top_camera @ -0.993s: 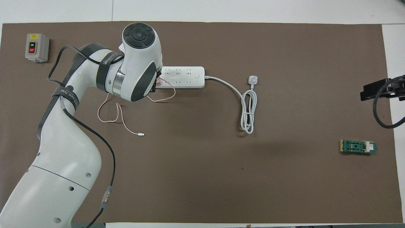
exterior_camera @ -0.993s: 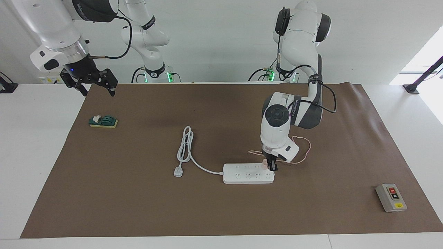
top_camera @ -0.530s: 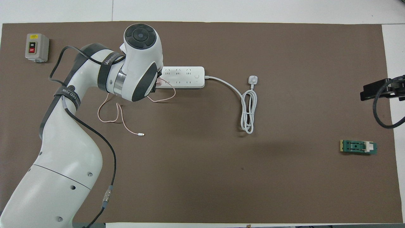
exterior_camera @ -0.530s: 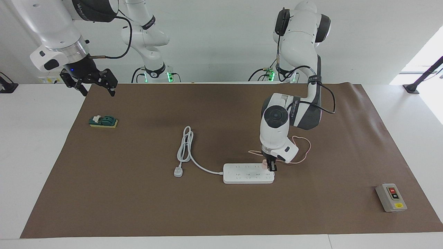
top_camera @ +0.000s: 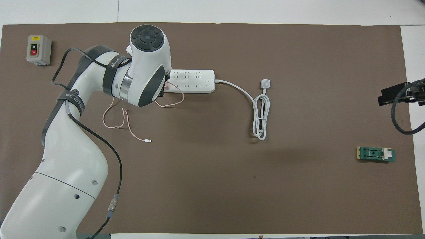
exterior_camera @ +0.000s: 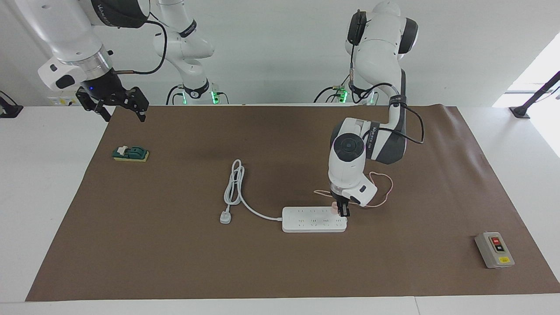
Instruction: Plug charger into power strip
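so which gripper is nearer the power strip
Left. The left gripper is down at the power strip, at the charger on it. The right gripper waits raised above the mat's edge.

Grey switch box (exterior_camera: 494,250), green block (exterior_camera: 131,154) on brown mat (exterior_camera: 175,262)

Overhead view: left arm's wrist housing covers most of the left gripper (exterior_camera: 344,211), plus the end of the power strip (top_camera: 194,80) toward the left arm's end of the table. Only a sliver of the charger (top_camera: 167,85) shows past the housing; part of its pink cable (top_camera: 114,116) runs under the arm.

Facing view: charger body a small pink patch at the gripper tip; whether its prongs sit in a socket, cannot tell. Finger contact too small to read.

Right gripper (exterior_camera: 117,104): cut off by the overhead picture's edge, only a dark part visible. Labels on the grey button box (exterior_camera: 494,250) too small to read.
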{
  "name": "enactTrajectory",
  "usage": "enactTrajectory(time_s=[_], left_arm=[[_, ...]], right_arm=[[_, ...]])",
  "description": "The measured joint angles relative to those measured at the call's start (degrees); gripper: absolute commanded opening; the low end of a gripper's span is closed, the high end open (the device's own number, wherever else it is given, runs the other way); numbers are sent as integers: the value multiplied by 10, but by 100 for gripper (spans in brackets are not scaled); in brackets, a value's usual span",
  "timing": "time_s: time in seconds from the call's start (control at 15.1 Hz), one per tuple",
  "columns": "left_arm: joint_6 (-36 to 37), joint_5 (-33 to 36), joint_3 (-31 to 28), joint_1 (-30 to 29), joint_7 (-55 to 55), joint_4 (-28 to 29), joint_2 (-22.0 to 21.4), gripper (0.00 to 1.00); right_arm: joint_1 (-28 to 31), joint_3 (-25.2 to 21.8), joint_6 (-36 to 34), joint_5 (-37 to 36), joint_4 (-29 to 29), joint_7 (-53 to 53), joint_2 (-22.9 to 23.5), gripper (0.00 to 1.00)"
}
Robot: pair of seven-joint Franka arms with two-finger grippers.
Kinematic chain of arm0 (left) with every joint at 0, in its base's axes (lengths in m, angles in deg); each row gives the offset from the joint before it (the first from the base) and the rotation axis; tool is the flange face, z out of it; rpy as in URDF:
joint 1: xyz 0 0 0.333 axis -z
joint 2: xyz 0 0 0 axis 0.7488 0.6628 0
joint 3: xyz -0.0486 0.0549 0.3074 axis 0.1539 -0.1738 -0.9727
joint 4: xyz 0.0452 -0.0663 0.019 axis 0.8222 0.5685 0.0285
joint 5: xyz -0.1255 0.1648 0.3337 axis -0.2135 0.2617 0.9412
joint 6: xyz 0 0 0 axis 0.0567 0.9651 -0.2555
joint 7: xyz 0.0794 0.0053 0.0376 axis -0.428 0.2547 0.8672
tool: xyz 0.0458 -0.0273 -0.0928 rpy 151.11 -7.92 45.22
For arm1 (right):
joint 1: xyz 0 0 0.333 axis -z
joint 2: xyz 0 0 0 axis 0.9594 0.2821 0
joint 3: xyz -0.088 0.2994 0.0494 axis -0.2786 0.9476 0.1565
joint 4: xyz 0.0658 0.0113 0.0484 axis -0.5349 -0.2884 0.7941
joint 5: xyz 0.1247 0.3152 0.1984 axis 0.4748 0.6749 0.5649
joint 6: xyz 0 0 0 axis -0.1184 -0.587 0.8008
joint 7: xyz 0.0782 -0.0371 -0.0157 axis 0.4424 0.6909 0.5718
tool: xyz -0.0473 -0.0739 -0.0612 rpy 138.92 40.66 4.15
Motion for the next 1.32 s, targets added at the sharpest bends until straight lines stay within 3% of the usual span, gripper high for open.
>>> enactTrajectory(time_s=[0.07, 0.46, 0.79, 1.06, 1.32], left_arm=[[-6, 0, 3, 0, 0, 0, 2, 100], [-5, 0, 5, 1, -2, 0, -9, 100], [44, 0, -1, -4, -64, -3, -71, 100], [85, -1, -5, -40, -184, -4, -142, 100], [133, -2, -7, -110, -407, -3, -203, 100]], right_arm=[[0, 0, 0, 0, 0, 0, 0, 100], [0, 0, 0, 0, 0, 0, 0, 100], [0, 0, 0, 0, 0, 0, 0, 100], [0, 0, 0, 0, 0, 0, 0, 100], [0, 0, 0, 0, 0, 0, 0, 100]])
